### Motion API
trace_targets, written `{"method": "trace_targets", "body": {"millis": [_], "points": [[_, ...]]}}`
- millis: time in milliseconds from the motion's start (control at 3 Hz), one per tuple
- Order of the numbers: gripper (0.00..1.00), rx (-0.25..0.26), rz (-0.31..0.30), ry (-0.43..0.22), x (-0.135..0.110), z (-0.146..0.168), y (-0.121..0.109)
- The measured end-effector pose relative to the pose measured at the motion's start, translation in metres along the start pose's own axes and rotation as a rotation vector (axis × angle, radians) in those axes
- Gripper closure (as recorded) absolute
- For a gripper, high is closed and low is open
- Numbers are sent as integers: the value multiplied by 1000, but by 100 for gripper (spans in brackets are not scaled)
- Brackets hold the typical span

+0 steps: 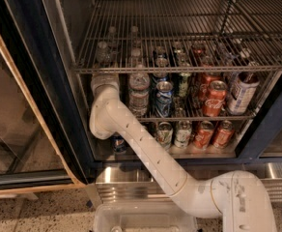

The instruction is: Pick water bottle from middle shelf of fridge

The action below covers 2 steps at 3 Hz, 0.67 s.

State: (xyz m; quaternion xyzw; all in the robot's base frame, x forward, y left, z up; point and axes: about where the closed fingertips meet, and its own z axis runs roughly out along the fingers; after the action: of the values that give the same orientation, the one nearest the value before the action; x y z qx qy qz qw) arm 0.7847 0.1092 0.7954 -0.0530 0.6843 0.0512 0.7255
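Reaching into the fridge [269,124], the hand [104,82] sits at nine o'clock of the water bottle [139,94] on the middle shelf [194,116]; whether it is open or holding anything I cannot tell. A sideways sweep could topple the bottle into the soda cans [164,98] at its three o'clock. Further cans [204,134] stand at six o'clock of them.

High front view, pincer [104,79] in fridge [54,95]

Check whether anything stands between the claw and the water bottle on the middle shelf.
Nothing visible does. The claw sits at the left end of the middle shelf, under the upper rack, its tip hidden, right beside the front water bottle. The soda cans stand on the bottle's other side.
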Motion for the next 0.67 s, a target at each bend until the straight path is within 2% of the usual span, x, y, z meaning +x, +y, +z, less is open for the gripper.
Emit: {"method": "trace_targets", "body": {"millis": [333,667], "points": [[100,8,10,15,1,0,-1],[100,-12,46,37,2,-11,-2]]}}
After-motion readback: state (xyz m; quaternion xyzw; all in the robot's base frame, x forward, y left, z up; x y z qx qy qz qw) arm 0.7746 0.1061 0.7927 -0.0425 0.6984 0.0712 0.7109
